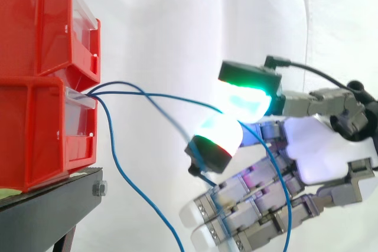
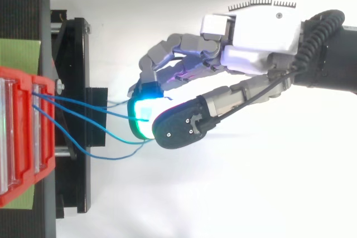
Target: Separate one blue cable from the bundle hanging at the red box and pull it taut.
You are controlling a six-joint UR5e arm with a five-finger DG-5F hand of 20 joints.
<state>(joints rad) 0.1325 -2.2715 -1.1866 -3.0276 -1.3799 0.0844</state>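
A black metal stand with a flat top plate sits in the lower left corner of the side view. A small silver hex bolt is on the stand's right-hand end face, just under its top edge. A thin pale green sheet lies flat on top of the stand, seen from above as a patch toward the stand's left side, and a white fabric curtain with soft vertical folds hangs behind the stand and spreads out to its right.
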